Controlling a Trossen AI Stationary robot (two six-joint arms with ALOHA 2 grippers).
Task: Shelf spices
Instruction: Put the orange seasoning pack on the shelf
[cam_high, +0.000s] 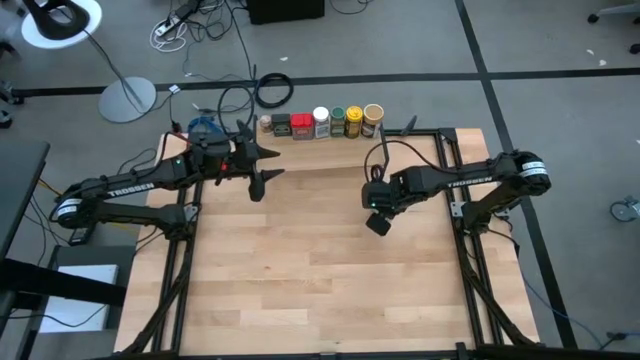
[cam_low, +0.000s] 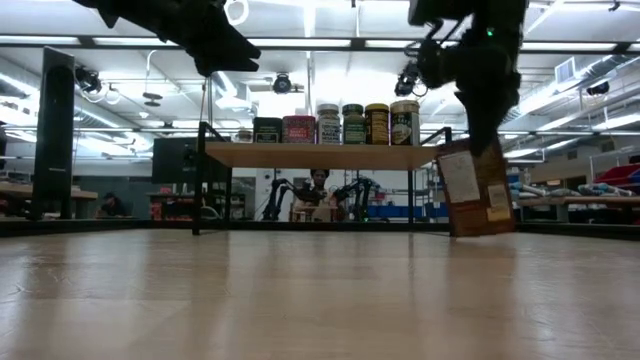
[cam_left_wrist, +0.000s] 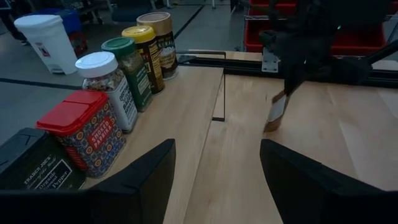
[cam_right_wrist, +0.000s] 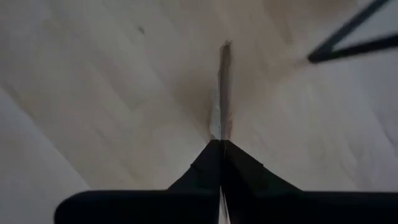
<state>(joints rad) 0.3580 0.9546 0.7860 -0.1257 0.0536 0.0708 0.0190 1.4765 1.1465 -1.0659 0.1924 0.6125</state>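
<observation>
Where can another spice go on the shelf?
The shelf has a bare strip in front of the row of spices, and the table has a bare near half. The row itself is packed jar to jar. The right gripper holds a flat brown packet over the table.

Seven spice containers (cam_low: 340, 124) on one shelf (cam_low: 320, 155) (one packet (cam_low: 475, 188) apart)

Ceiling strips (cam_low: 300, 42) glare above me in the low view; my arms go silhouette-dark; the desk (cam_low: 320, 300) shines softly; my right wrist view is blurred.
</observation>
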